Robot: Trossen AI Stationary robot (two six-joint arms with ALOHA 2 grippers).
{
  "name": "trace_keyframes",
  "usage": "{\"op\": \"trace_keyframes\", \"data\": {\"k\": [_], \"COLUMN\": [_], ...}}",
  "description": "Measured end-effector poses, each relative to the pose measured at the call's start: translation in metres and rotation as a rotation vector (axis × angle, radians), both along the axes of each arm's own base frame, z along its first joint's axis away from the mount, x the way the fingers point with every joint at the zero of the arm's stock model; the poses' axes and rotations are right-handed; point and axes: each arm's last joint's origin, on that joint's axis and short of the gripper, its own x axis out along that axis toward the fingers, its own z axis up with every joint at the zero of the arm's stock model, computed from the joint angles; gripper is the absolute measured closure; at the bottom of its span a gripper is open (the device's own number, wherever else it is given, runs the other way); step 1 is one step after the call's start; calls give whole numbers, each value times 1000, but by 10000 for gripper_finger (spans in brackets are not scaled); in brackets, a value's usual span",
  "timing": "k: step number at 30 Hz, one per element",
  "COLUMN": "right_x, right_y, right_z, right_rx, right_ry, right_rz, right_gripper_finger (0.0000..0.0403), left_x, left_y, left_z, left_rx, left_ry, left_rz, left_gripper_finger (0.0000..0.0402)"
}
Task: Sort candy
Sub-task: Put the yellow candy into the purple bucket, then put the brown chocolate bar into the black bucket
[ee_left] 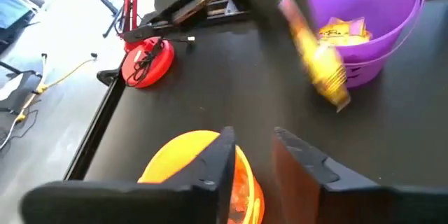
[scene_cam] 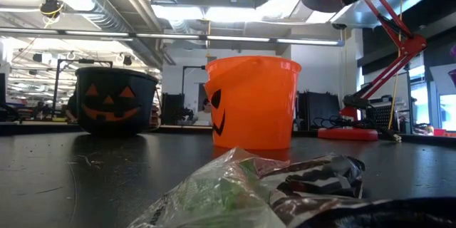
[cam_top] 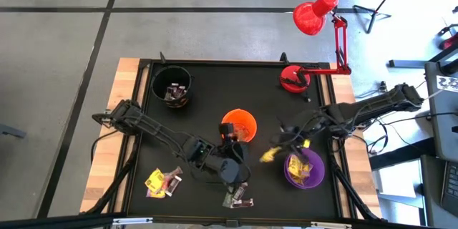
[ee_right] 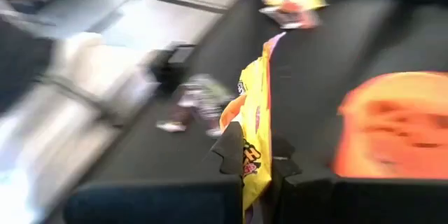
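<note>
Your right gripper (ee_right: 257, 164) is clamped on a yellow candy (ee_right: 256, 122), which hangs between its fingers beside the purple cup (cam_top: 303, 172) (more yellow candy lies inside). Your left gripper (ee_left: 255, 150) has its fingers apart and empty, just above the orange cup (cam_top: 240, 124). Loose candy remains near the table's (cam_top: 215, 79) front edge; the black cup (cam_top: 172, 84) stands well apart.

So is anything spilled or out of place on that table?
Nothing looks spilled. Loose wrapped candy lies in two small heaps on the black mat: yellow packets near the front left, and silvery-dark ones at the front middle. The right gripper holds a yellow wrapper beside the round purple cup.
</note>
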Motion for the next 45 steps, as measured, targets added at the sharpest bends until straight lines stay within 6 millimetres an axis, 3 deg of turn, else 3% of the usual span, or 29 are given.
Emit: {"op": "trace_keyframes", "data": {"k": [4,9,15,28,39,45], "right_x": [-15,-32,-52,-75,-72,-66], "right_y": [12,36,57,49,47,49], "right_z": [5,2,-5,-26,-24,2], "right_rx": [93,26,-49,-217,-267,-285], "right_ry": [59,89,156,444,373,242], "right_rz": [122,173,194,37,-45,-68], "right_gripper_finger": [389,371,369,362,237,200], "left_x": [4,1,3,7,7,7], "left_y": [-15,-36,-34,-25,-26,-24], "left_z": [9,16,18,17,16,15], "left_rx": [-34,20,29,-13,-47,-38], "left_ry": [-87,-140,-149,-157,-151,-146], "left_rz": [-110,-223,-221,-200,-196,-187], "left_gripper_finger": [285,280,281,282,282,282]}}
